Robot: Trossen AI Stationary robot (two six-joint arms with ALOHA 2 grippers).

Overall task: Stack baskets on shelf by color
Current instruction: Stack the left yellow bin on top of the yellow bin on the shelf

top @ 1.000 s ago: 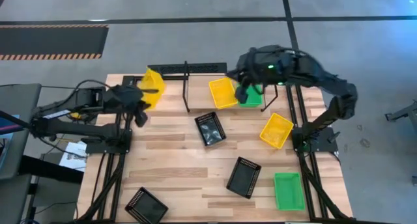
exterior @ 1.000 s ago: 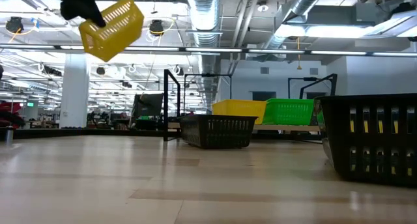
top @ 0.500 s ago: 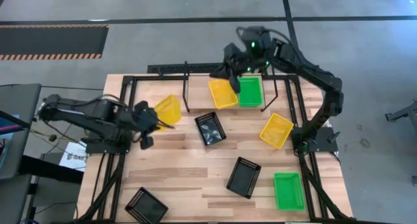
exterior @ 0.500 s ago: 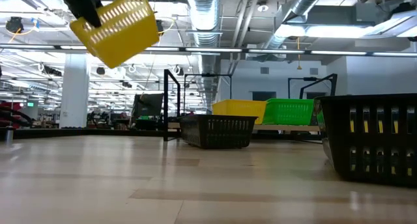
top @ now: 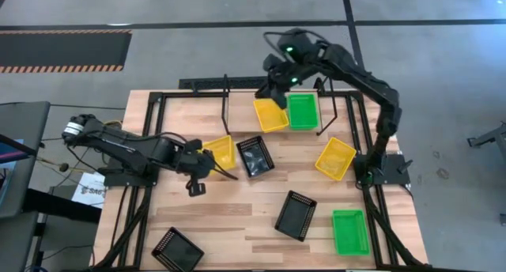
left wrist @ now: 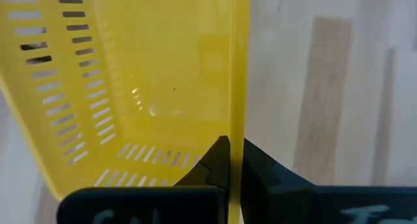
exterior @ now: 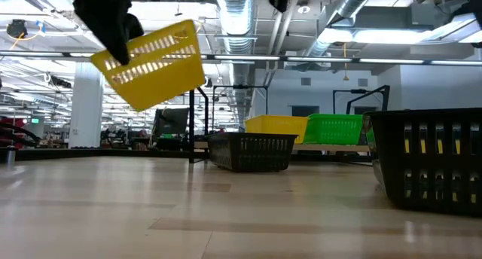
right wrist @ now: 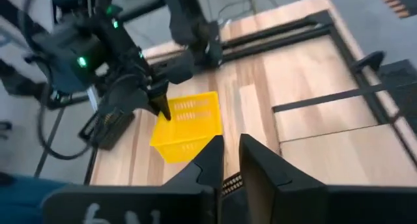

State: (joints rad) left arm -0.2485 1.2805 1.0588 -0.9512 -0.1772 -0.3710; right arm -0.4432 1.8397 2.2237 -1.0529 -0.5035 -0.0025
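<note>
My left gripper [top: 204,160] holds a yellow basket [top: 221,151] in the air over the table's middle left, next to a black basket [top: 254,156]. In the low view this yellow basket [exterior: 154,63] hangs tilted. My right gripper [top: 271,88], part open and holding nothing, hovers above the far end of the shelf [exterior: 331,147]. On the shelf a yellow basket [top: 270,114] and a green basket [top: 302,111] rest side by side on their bottoms. The right wrist view looks across at the carried basket [right wrist: 186,126]. My left gripper pinches one side wall of the yellow basket at its rim [left wrist: 236,129], one finger inside the basket and one outside. The basket is lifted clear of the table and hangs tilted from the fingers.
On the tabletop lie another yellow basket [top: 335,158] at the right, a black basket [top: 295,215] near the middle, a green basket [top: 349,231] near the right corner and a black basket [top: 176,250] at the near left. Black frame posts [top: 225,106] stand at the far side.
My left gripper has carried the yellow basket from the far left corner toward the table's middle and near side, keeping it lifted. My right gripper has drawn away from the green basket toward the shelf's yellow basket; the green basket now sits uncovered on the shelf.
</note>
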